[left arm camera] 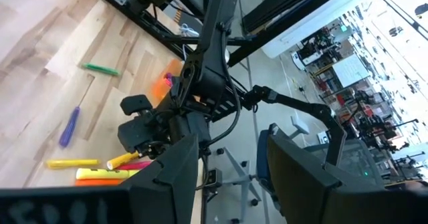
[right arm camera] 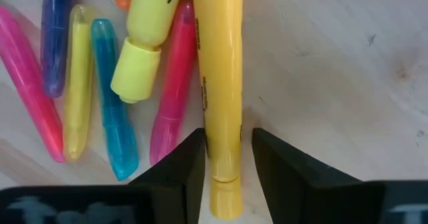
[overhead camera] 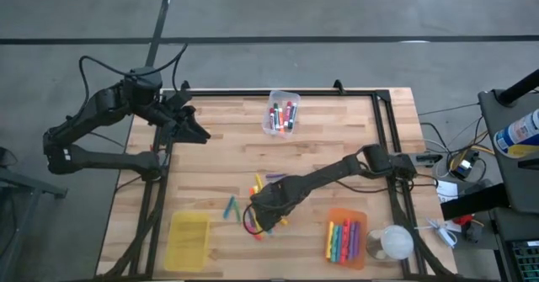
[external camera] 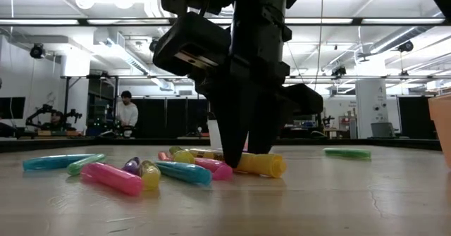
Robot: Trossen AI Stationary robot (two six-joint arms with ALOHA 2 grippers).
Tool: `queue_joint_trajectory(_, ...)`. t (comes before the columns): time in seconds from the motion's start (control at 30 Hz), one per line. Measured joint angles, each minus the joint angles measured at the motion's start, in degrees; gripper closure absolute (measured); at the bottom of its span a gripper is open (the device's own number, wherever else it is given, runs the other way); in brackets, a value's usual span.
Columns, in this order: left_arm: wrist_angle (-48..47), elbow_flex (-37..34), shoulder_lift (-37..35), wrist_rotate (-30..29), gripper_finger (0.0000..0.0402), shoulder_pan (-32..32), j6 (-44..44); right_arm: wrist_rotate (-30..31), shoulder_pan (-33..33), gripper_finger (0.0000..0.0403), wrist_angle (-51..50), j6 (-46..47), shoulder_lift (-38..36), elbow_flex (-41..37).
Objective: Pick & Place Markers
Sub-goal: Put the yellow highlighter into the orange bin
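Note:
A heap of markers (overhead camera: 263, 204) in pink, yellow, blue and purple lies on the wooden table near its front middle. My right gripper (right arm camera: 227, 140) points down over the heap, open. Its two fingers stand on either side of a long yellow marker (right arm camera: 219, 63), across it and near one end. In the low view the fingertips (external camera: 236, 155) reach down among the markers (external camera: 184, 171) close to the tabletop. My left gripper (overhead camera: 198, 133) waits open and empty above the table's far left corner. My right gripper comes at the long yellow marker from above, and the marker lies flat on the table. A strip of bare table shows between one finger (right arm camera: 281, 164) and the marker. Whether the other finger (right arm camera: 180, 167) touches it, I cannot tell.
A clear bin (overhead camera: 282, 114) with red and black markers stands at the far middle. An orange bin (overhead camera: 345, 238) with coloured markers is at the front right and a yellow bin (overhead camera: 189, 238) at the front left. Single markers (overhead camera: 229, 206) lie left of the heap.

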Motion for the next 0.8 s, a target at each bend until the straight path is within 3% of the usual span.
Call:
queue_joint_trajectory(0.3, -0.01, 0.00, 0.00, -0.01, 0.0230, 0.00, 0.47, -1.63, -0.61, 0.0352, -0.43, 0.92, -1.55, -0.24)
queue_joint_trajectory(0.53, 0.07, -0.02, 0.07, -0.03, 0.0230, -0.01, 0.84, -2.04, -0.69, 0.0353, -8.57, 6.88, -8.87, 2.50)
queue_joint_trajectory(0.8, 0.06, -0.07, 0.22, -0.04, 0.0230, -0.04, 1.14, 5.71, 4.10, 0.0343, -25.24, 21.48, -16.63, 7.19)
